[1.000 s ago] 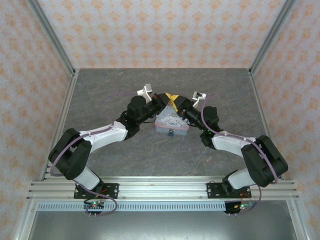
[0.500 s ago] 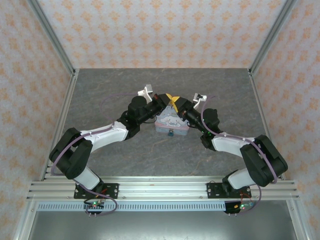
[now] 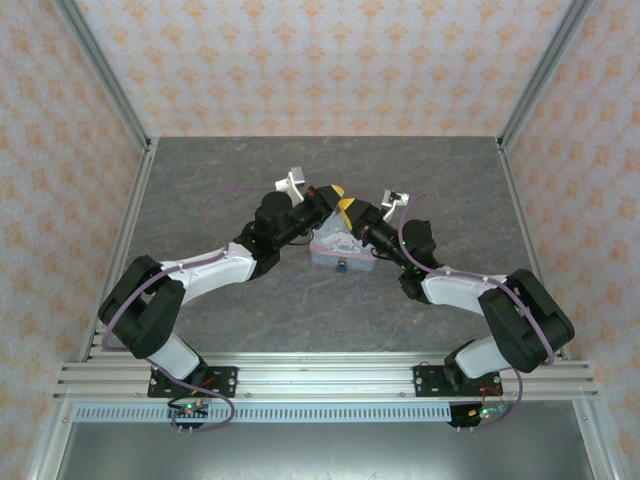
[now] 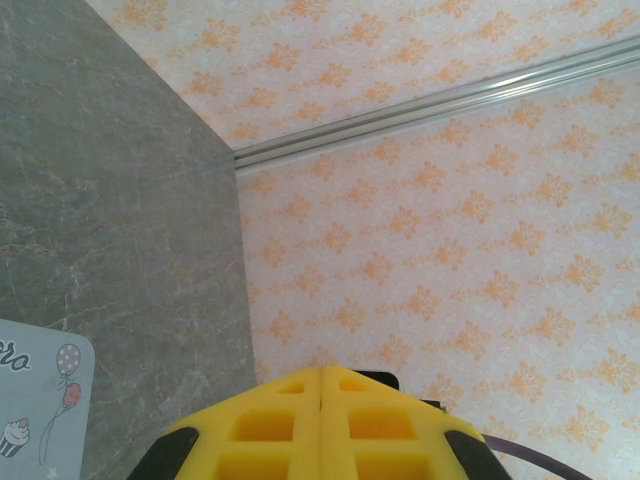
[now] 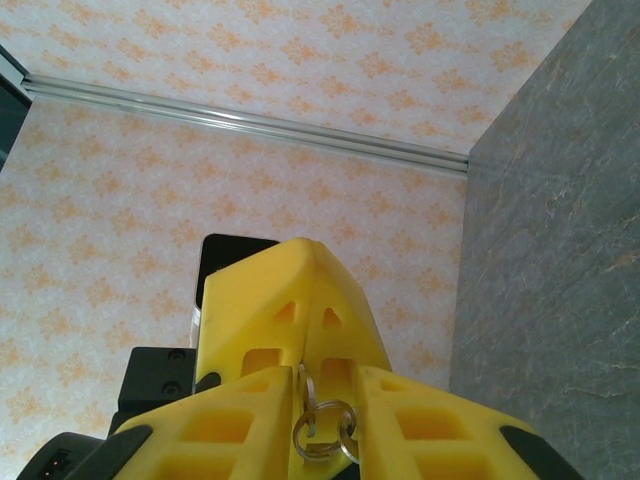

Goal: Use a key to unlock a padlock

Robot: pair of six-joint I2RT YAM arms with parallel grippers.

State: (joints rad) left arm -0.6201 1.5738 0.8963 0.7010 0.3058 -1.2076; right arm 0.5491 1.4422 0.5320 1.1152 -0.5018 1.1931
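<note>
Padlock (image 3: 342,266) at near side of tin (image 3: 340,243), left fingers (image 4: 270,425) together, right fingers (image 5: 250,420) around key ring (image 5: 322,430), grip unclear

My grey stone-patterned worktop (image 3: 320,310) carries a pale cartoon-printed tin (image 3: 345,250) near its middle, with a teal padlock (image 3: 342,266) at the tin's near side.

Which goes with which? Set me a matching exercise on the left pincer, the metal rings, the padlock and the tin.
1. left pincer
2. metal rings
3. padlock
4. tin

A. teal, at the tin's near edge
B. pale, cartoon-printed, on the grey table
C. shut, yellow fingers pressed together
D. between the fingers of the right pincer

Pairs: 1-C, 2-D, 3-A, 4-B.
</note>
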